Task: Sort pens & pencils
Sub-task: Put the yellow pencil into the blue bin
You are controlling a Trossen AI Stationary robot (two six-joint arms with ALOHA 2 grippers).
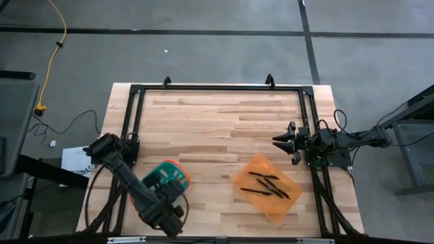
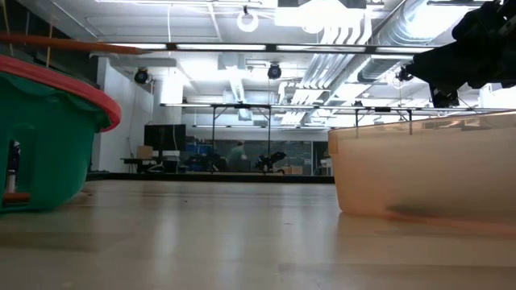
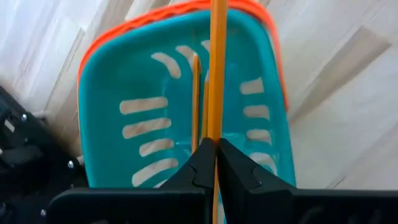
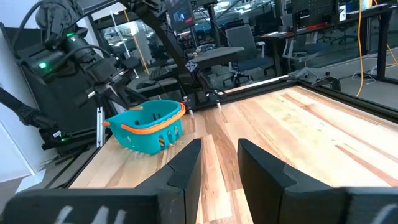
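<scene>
My left gripper (image 3: 216,155) hovers over a teal basket with an orange rim (image 3: 118,74), at the table's near left (image 1: 166,177), and is shut on an orange-yellow pencil (image 3: 217,68). Two more pencils lie inside the basket, on its slotted floor. Several black pens (image 1: 266,184) lie in the orange tray (image 1: 281,203) at the near right. My right gripper (image 4: 217,155) is open and holds nothing, above the table's right side (image 1: 281,140), beyond the tray. My left gripper pinches the pencil between its two fingertips (image 3: 205,163). The pencil's shaft (image 3: 217,134) runs forward past the tips, out over the basket, and a short piece shows behind them. It is lifted clear and touches neither the basket nor the pencils inside.
A black frame (image 1: 217,88) runs along the table's far, left and right edges. Bare wood lies between the basket and the tray (image 2: 242,234) and across the far half of the table. In the low view the tray's translucent wall (image 2: 419,169) stands at the right.
</scene>
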